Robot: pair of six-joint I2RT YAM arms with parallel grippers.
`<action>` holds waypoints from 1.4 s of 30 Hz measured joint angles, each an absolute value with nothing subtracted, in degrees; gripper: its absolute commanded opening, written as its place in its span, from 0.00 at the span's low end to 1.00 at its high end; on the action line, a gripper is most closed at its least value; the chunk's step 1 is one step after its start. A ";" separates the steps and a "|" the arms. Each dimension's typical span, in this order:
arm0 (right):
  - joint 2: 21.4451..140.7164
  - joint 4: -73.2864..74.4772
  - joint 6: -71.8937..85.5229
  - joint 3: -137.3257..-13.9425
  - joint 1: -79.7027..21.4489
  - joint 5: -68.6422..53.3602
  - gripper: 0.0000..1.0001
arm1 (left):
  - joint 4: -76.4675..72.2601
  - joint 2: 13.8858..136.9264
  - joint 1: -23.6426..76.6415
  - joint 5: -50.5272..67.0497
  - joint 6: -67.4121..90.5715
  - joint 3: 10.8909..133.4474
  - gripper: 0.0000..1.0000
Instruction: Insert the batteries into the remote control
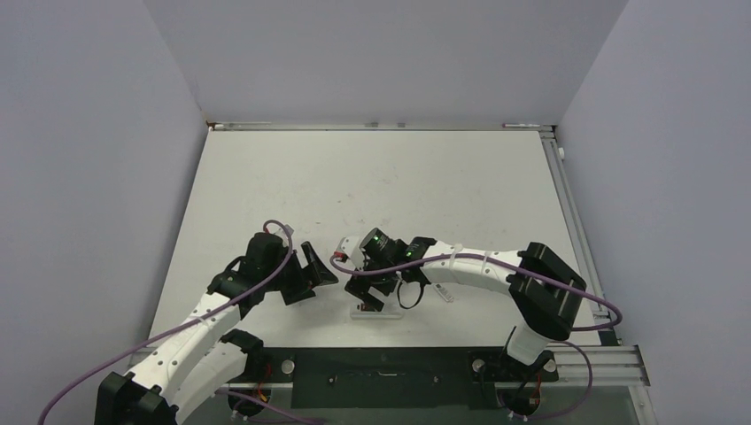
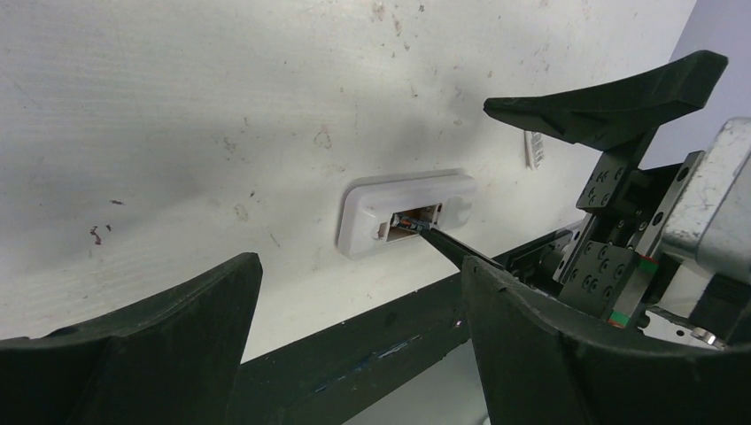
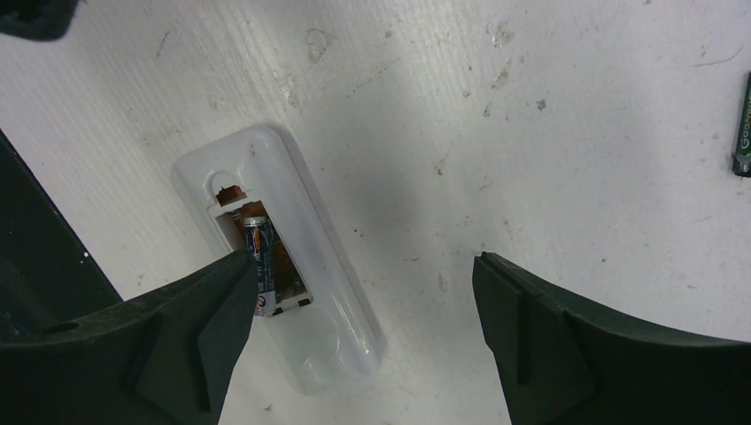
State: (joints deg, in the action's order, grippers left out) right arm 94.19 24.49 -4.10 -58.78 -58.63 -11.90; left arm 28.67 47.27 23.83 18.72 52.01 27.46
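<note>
Remote control [image 3: 336,350]: white, slim, lying back-up on the bench [image 3: 576,133], directly below the right gripper [image 3: 359,283] and partly under one of its fingers.

Recess [image 3: 282,264]: brownish, open, in the remote's back, at the tip of that same finger.

First battery [image 3: 259,257]: small dark cylinder with an orange-brown band, lying lengthwise inside the recess; the fingertip [image 3: 232,270] sits at its side (touching or just beside, cannot tell which).

Second battery [image 3: 742,133]: dark with greenish lettering, loose on the bench, well apart from the remote, beyond the right gripper's other finger.

Right gripper: jaws spread wide, nothing pinched between them.

Left gripper [image 2: 359,274]: jaws spread, holding nothing, hanging clear of the bench; the remote lies ahead of it, framed between its two fingers and apart from both.

Small white ribbed piece [image 2: 534,149]: flat on the bench beyond the right gripper as seen from the left wrist (identity unclear).
</note>
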 measured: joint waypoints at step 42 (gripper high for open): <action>99.18 23.07 -6.52 -60.55 -61.14 -8.01 0.89 | 29.36 46.50 22.70 20.43 52.05 25.65 0.80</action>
State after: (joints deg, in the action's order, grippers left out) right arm 99.18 23.07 -6.52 -60.55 -61.14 -8.01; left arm 29.36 46.50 22.70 20.43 52.05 25.65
